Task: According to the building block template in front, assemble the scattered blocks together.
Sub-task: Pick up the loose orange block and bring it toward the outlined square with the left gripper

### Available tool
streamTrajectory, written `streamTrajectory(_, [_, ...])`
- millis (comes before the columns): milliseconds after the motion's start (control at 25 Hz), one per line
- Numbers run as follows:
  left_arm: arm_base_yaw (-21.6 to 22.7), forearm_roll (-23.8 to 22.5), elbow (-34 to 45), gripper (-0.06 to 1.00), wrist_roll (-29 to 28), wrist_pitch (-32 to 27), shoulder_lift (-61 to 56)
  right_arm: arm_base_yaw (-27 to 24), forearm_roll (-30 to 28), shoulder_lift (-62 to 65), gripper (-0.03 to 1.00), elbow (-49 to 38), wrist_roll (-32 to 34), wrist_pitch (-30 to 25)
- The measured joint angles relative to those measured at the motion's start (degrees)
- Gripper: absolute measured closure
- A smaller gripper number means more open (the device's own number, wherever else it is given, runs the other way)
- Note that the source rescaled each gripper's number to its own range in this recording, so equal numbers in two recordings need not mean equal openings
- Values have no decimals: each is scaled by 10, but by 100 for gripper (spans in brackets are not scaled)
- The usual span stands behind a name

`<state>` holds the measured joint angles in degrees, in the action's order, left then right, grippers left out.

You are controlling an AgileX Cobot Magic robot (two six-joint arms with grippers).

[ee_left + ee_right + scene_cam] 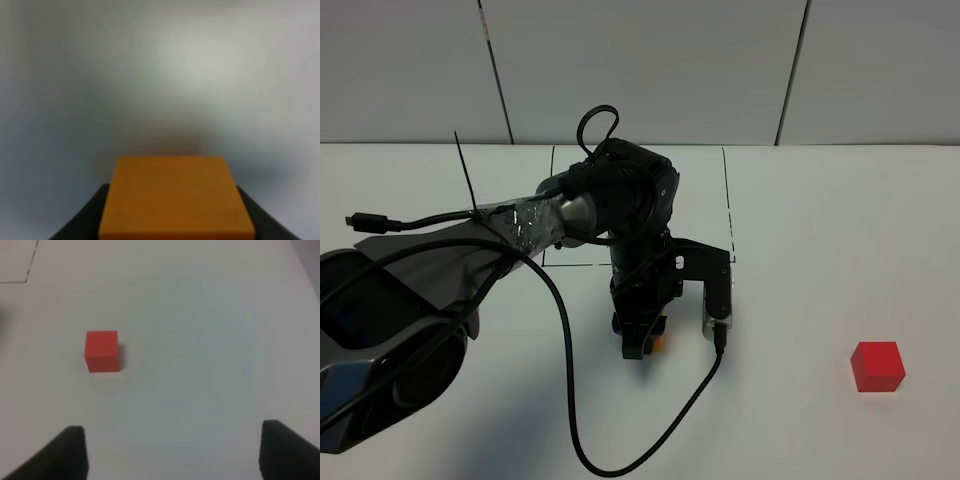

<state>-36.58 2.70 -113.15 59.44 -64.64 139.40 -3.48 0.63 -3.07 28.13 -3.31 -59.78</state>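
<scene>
Two cubes well apart. My L gripper [643, 346] clamps orange cube [175, 197]; R gripper [177, 452] gapes empty. Risk: cube twists in my grip, misaligns w/ red cube [877, 366].

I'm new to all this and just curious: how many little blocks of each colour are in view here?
orange cube: 1
red cube: 1
total: 2
</scene>
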Motion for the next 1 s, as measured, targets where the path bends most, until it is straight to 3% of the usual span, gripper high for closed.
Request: streamTrajectory(1000, [0, 1, -2, 94, -28, -3, 9, 0, 0, 0, 51, 0, 0, 0])
